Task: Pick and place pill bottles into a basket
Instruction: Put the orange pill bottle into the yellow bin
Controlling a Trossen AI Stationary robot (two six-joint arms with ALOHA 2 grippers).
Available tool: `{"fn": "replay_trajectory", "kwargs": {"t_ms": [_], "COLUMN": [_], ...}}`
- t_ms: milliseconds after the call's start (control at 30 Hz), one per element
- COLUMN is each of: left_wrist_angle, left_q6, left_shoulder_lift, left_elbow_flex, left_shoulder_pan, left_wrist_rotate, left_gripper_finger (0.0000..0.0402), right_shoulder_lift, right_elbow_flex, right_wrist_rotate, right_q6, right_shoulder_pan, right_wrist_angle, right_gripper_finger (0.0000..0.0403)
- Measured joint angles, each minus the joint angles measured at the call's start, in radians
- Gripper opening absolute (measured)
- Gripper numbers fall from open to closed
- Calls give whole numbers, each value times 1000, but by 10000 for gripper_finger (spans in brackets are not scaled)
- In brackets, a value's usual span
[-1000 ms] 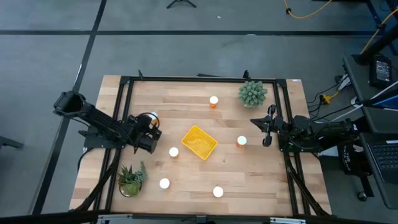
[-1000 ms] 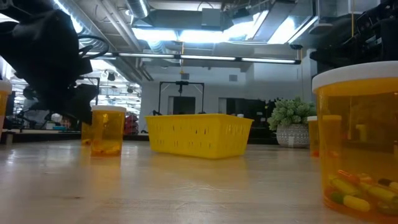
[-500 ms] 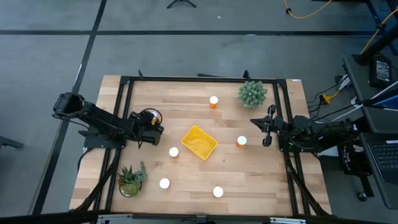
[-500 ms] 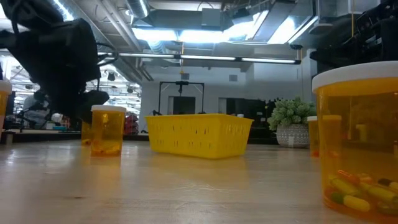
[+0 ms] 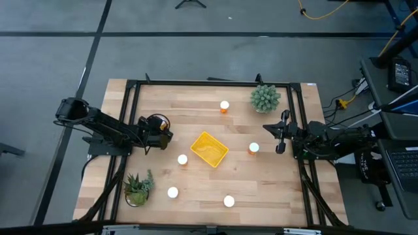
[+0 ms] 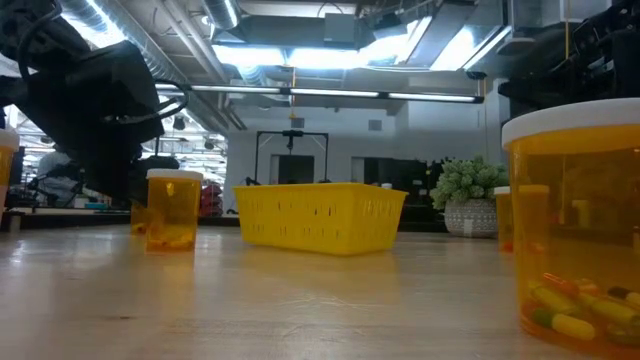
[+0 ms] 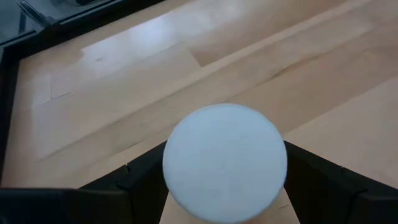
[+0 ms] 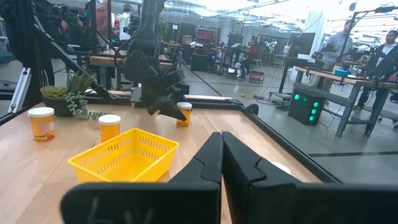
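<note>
Six orange pill bottles with white caps stand on the wood table: one under my left gripper (image 5: 157, 122), and others at the far side (image 5: 224, 106), right of the basket (image 5: 253, 148), left of it (image 5: 182, 159) and two near the front (image 5: 172, 192) (image 5: 228, 201). The yellow basket (image 5: 209, 149) sits mid-table. My left gripper (image 5: 159, 134) is at the table's left, part open around the bottle there, whose white cap (image 7: 225, 163) fills its wrist view. My right gripper (image 5: 279, 138) is shut and empty at the right edge, beside the bottle there. My left gripper has the bottle's white cap (image 7: 180, 155) between its two fingers (image 7: 140, 180), one on each side. The fingers come from above, slanting from the table's left side. The bottle (image 8: 184, 113) stands upright on the table.
A round green plant (image 5: 265, 98) stands at the far right and a spiky one (image 5: 138, 187) at the near left. A black frame (image 5: 209, 83) runs along the table's edges. In the low view one bottle (image 6: 575, 230) stands close to the camera.
My left gripper has gone toward the table's far edge, up to the bottle at the left, and its fingers now stand around that bottle's cap. The bottles and the basket have stayed in place.
</note>
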Motion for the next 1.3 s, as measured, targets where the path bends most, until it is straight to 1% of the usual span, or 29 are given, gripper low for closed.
{"fn": "replay_trajectory", "kwargs": {"t_ms": [233, 633, 733, 933, 1067, 1167, 1300], "left_wrist_angle": [12, 11, 11, 12, 17, 17, 19], "left_q6": [24, 34, 34, 38, 80, 157, 266], "left_shoulder_lift": [-5, -5, -5, -5, -5, -5, -13], "left_elbow_flex": [0, 0, 0, 1, 13, 43, 90], "left_shoulder_pan": [0, 0, 0, -4, -5, -5, -5], "left_wrist_rotate": [-9, 4, 5, 8, 35, 76, 94], "left_gripper_finger": [263, 196, 193, 201, 194, 192, 198], "right_shoulder_lift": [0, 0, 0, 0, 0, 0, 0], "right_elbow_flex": [0, 0, 0, 0, 0, 0, 0], "right_wrist_rotate": [0, 0, 0, 0, 0, 0, 0], "right_q6": [-1, -2, -2, -2, -2, -2, -2], "right_shoulder_pan": [0, 0, 0, 0, 0, 0, 0], "right_wrist_angle": [0, 0, 0, 0, 0, 0, 0], "right_gripper_finger": [7, 7, 7, 7, 7, 7, 7]}}
